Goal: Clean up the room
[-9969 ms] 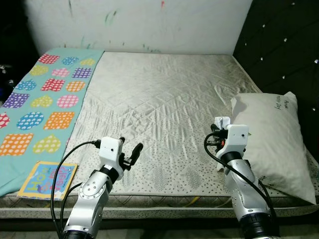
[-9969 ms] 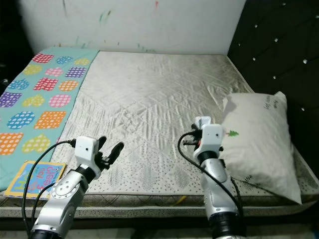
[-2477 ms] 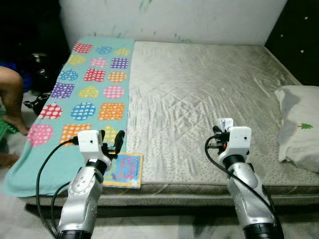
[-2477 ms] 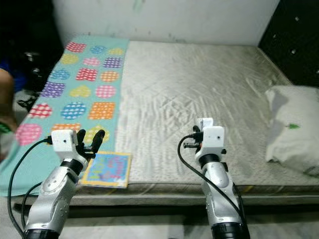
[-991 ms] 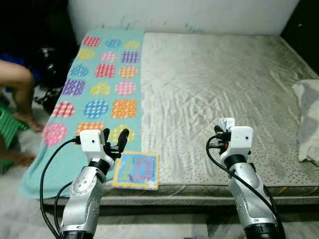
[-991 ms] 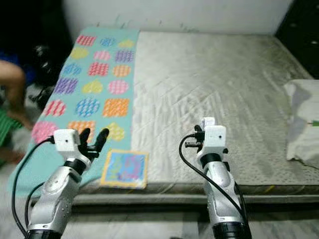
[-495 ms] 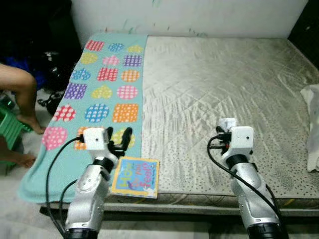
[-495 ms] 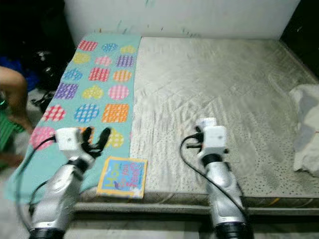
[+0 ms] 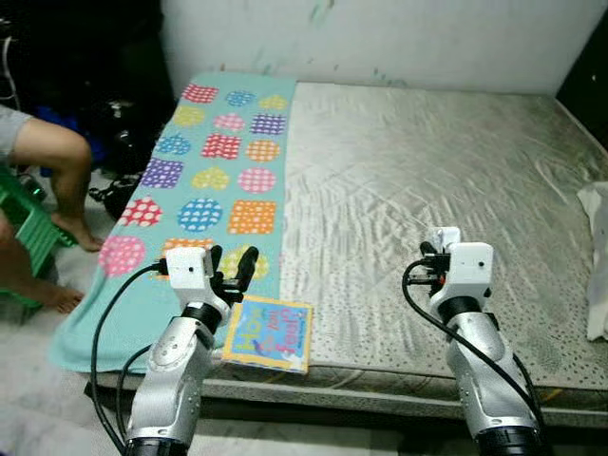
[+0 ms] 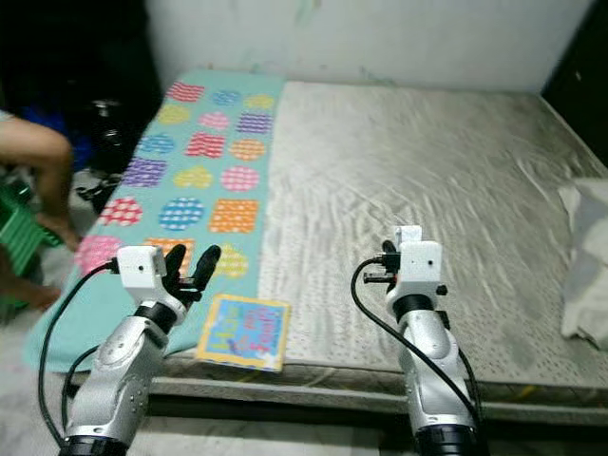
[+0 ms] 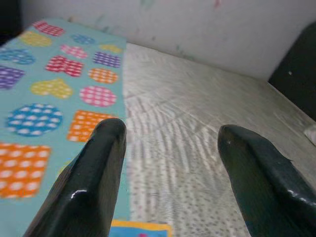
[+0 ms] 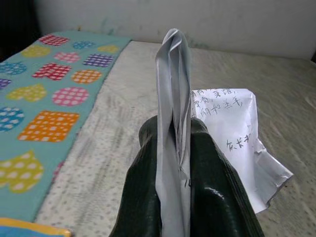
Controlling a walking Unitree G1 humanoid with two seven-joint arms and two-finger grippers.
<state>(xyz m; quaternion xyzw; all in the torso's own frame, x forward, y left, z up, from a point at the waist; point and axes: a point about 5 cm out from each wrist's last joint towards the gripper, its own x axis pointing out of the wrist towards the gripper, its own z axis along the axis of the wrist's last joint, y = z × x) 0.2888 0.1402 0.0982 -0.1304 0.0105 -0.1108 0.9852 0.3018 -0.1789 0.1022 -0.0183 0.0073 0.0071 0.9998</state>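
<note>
Surface: a bed with a bare grey quilted mattress (image 9: 427, 190); a teal blanket (image 9: 204, 180) with dotted patches lies along its left side.
Room: white marked wall behind; a person's bare leg (image 9: 57, 180) at left.
Paper: one white handwritten sheet (image 12: 217, 133), pinched upright in the right end effector (image 12: 173, 148), above the mattress's near edge.
Book: one colourful children's book (image 9: 269, 332), flat at the near edge, long axis running away from the robot.
Left end effector (image 11: 168, 163): fingers spread, empty, above the blanket just beside the book.
Pillow: one white pillow (image 10: 589, 256) at far right.
</note>
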